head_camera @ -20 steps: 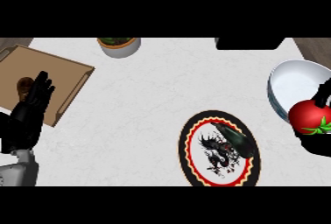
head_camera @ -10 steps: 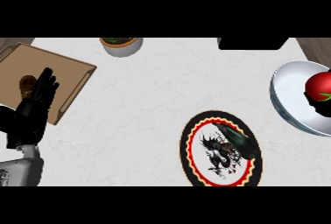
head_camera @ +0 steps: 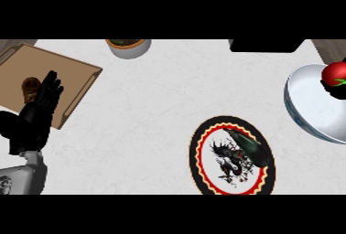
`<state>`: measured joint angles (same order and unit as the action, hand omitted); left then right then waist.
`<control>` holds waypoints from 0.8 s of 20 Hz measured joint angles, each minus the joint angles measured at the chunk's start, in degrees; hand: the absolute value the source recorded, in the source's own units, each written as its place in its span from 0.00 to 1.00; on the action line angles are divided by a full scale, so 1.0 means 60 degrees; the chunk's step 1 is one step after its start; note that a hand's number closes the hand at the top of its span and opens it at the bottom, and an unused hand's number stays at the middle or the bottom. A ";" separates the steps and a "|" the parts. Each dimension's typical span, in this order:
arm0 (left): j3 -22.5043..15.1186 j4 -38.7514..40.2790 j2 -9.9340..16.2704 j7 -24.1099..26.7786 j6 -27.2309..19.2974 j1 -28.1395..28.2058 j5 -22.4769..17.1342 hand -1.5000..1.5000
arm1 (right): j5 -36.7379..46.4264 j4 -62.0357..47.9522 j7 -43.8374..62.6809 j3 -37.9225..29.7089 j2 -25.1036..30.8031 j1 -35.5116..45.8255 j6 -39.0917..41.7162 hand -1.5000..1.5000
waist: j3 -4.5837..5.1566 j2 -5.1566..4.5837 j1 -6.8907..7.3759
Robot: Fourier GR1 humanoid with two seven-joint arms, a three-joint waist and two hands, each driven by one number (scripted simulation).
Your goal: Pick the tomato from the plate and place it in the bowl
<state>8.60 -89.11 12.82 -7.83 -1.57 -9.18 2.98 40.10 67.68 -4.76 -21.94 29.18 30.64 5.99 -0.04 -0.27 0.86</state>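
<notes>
The tomato (head_camera: 334,73) is held in the right hand above the white bowl (head_camera: 310,112) at the right edge of the head view, over the bowl's far upper side, with a bit of green stem showing on its lower right. Just below the tomato a dark shape (head_camera: 339,91) lies against it at the very edge of the view; it is part of the right hand, but too little shows to tell how any fingers stand. The bowl rests on the pale marbled bench (head_camera: 169,100), partly cut off by the right edge. Below and to the left of the bowl, near but not touching it, lies the plate (head_camera: 206,157) with a black, red and yellow rim and a dark dragon pattern on white; a dark green elongated thing (head_camera: 250,146) lies across its upper right part. The left hand (head_camera: 37,114) shows at the left of the view, fingers straight and together, pointing up, resting over the edge of a brown wooden board (head_camera: 74,77) that lies on the bench's left side. A small brown object (head_camera: 30,87) lies on that board just beside the fingertips. At the top edge stands a light-coloured pot (head_camera: 128,48) with something green and brown in it, and a black shape (head_camera: 267,45) sits at the top right.
</notes>
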 measured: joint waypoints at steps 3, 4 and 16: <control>-0.0010 -0.0006 -0.0018 -0.0025 0.0000 -0.0046 0.0019 0.50 | 0.0448 -0.1368 -0.0473 0.0146 0.0343 0.0320 -0.0389 1.00 | 0.0008 -0.0030 0.0045; -0.0012 -0.0040 -0.0006 -0.0009 0.0045 -0.0030 -0.0010 0.50 | 0.0719 -0.1724 -0.0290 0.0254 0.0490 0.0313 -0.0347 1.00 | 0.0008 -0.0043 0.0091; 0.0021 0.0323 -0.0023 0.0207 0.0120 -0.0205 0.0002 0.50 | 0.0126 -0.6436 -0.2397 -0.0616 0.1392 0.1649 0.0336 0.00 | -0.0022 -0.0074 0.0140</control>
<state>8.73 -87.17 12.69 -6.59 -0.85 -10.41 2.99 40.85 29.06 -19.14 -25.63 37.53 40.53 8.01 -0.17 -0.72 1.70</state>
